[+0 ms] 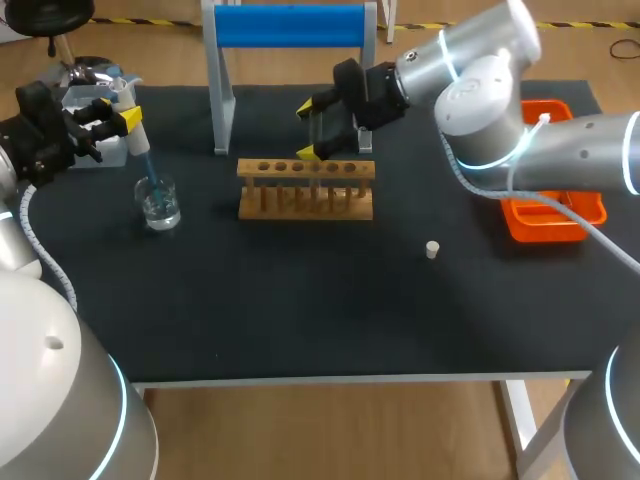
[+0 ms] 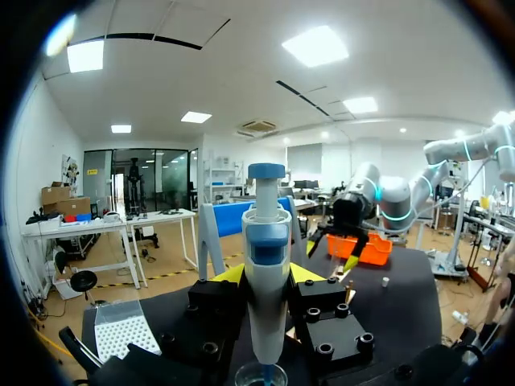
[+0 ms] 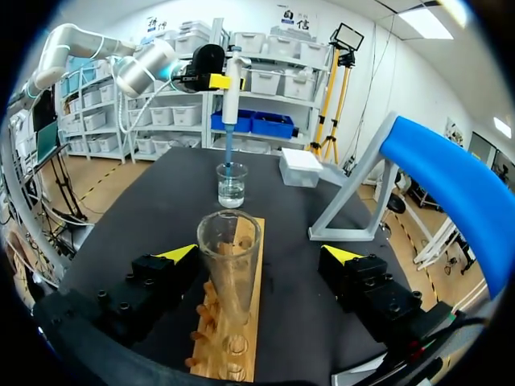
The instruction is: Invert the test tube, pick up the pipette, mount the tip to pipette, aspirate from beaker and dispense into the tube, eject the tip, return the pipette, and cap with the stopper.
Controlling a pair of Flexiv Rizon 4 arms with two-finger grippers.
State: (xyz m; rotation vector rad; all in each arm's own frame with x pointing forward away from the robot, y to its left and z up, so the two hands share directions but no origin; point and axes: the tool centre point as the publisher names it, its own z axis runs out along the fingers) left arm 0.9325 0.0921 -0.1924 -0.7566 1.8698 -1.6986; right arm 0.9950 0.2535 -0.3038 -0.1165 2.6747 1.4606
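Plainly, one of each. One pipette (image 2: 265, 265), clamped in the left jaws, dips its tip into one glass beaker (image 1: 160, 207). One test tube (image 3: 229, 257) stands mouth-up in the wooden rack (image 1: 305, 200) between the right jaws, which are wide apart and clear of it; in the head view it is barely discernible. One white stopper (image 1: 432, 249) lies alone on the desk (image 1: 300, 300). The right arm (image 1: 480, 90) covers part of an orange tray (image 1: 540, 228).

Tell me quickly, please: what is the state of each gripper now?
Left gripper: shut on the pipette, which dips into the beaker.
Right gripper: open around the test tube, not touching it.
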